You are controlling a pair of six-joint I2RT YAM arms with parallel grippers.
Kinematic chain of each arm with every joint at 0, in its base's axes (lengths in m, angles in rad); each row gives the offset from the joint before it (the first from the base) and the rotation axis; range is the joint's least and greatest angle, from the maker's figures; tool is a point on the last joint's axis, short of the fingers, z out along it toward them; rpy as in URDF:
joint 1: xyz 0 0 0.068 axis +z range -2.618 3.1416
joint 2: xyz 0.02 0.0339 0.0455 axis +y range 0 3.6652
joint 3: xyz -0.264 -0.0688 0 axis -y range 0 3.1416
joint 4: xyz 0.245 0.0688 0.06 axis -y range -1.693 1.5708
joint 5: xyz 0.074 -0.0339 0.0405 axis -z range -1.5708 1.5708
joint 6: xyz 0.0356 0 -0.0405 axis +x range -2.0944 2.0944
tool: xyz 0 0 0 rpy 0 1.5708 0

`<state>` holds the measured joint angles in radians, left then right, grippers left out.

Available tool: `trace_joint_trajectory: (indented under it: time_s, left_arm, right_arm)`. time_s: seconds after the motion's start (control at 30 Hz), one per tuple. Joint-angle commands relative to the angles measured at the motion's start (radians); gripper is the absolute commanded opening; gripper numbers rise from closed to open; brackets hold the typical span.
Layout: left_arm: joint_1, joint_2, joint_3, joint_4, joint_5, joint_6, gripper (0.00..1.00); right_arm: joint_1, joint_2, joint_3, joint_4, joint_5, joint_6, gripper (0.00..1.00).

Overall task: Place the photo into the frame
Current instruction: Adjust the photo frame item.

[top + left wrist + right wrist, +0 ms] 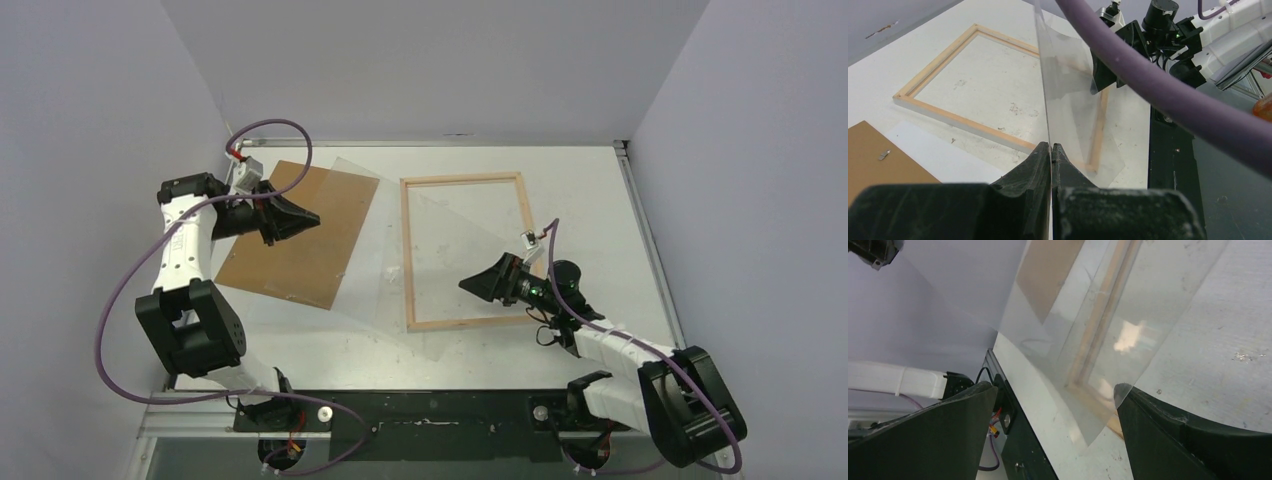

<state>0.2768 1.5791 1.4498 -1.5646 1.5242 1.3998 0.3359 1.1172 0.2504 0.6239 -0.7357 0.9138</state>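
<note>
The pale wood frame [465, 181] lies flat on the table and also shows in the left wrist view [948, 116]. My left gripper [312, 217] is shut on the edge of a clear plastic sheet [400, 270] and holds it tilted over the frame's left bar; the pinch shows in its own view [1051, 146]. A white sheet [938, 152], which may be the photo with its back up, lies flat between the brown board and the frame. My right gripper [470, 283] is open over the frame's inside. The clear sheet's lower corner [1093, 430] hangs between its fingers and touches the right finger [1148, 415].
The brown fibreboard backing panel [300, 240] lies at the left under my left arm, a small metal clip on it [883, 155]. The black base rail [430, 410] runs along the near edge. Walls close the left, back and right sides.
</note>
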Motion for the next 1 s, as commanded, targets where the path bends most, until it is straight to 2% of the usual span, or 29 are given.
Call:
trace_joint_trajectory:
  time_s: [0.0, 0.1, 0.2, 0.33, 0.43, 0.47, 0.53, 0.6, 0.63, 0.73, 0.8, 0.83, 0.87, 0.9, 0.93, 0.97]
  left_arm:
    - [0.007, 0.030, 0.029, -0.035, 0.050, 0.016, 0.00]
    - [0.007, 0.050, 0.036, -0.036, 0.050, 0.011, 0.00]
    - [0.007, 0.058, 0.040, -0.036, 0.050, 0.015, 0.00]
    - [0.007, 0.069, 0.040, -0.037, 0.050, 0.025, 0.00]
    - [0.009, 0.080, 0.033, -0.037, 0.050, 0.046, 0.00]
    - [0.009, 0.086, 0.033, -0.037, 0.049, 0.053, 0.11]
    - [0.007, 0.108, 0.043, -0.038, 0.048, 0.053, 0.62]
    - [0.002, 0.142, 0.068, -0.037, 0.031, 0.036, 1.00]
    - [-0.001, 0.162, 0.087, -0.038, 0.015, 0.028, 0.97]
    - [-0.019, 0.215, 0.163, -0.038, -0.060, 0.007, 0.96]
    - [-0.034, 0.259, 0.224, -0.026, -0.119, -0.031, 0.96]
    - [-0.044, 0.277, 0.254, 0.029, -0.154, -0.109, 0.96]
    - [-0.056, 0.285, 0.271, 0.138, -0.210, -0.262, 0.96]
    - [-0.072, 0.271, 0.256, 0.344, -0.299, -0.481, 0.96]
    - [-0.096, 0.240, 0.206, 0.600, -0.440, -0.753, 0.96]
    - [-0.121, 0.216, 0.166, 0.778, -0.578, -0.954, 0.96]
  right_arm:
    - [0.061, 0.048, -0.008, 0.252, 0.027, 0.040, 0.86]
    - [0.063, 0.071, -0.027, 0.327, 0.033, 0.079, 0.71]
    - [0.064, 0.057, -0.013, 0.314, 0.026, 0.076, 0.49]
    - [0.061, -0.017, 0.028, 0.195, 0.048, 0.052, 0.24]
    - [0.042, -0.103, 0.096, -0.004, 0.080, 0.001, 0.06]
    - [0.027, -0.135, 0.128, -0.081, 0.089, -0.021, 0.05]
    - [-0.025, -0.198, 0.205, -0.227, 0.104, -0.069, 0.05]
    - [-0.104, -0.240, 0.314, -0.398, 0.127, -0.132, 0.05]
    - [-0.148, -0.246, 0.373, -0.486, 0.134, -0.167, 0.05]
    - [-0.271, -0.195, 0.541, -0.666, 0.103, -0.238, 0.05]
    - [-0.285, -0.138, 0.647, -0.796, 0.139, -0.296, 0.05]
    - [-0.285, -0.112, 0.696, -0.848, 0.171, -0.318, 0.05]
    - [-0.290, -0.095, 0.735, -0.888, 0.202, -0.329, 0.05]
    - [-0.297, -0.088, 0.766, -0.910, 0.235, -0.333, 0.05]
    - [-0.303, -0.087, 0.788, -0.914, 0.253, -0.331, 0.05]
    - [-0.305, -0.089, 0.803, -0.907, 0.271, -0.326, 0.05]
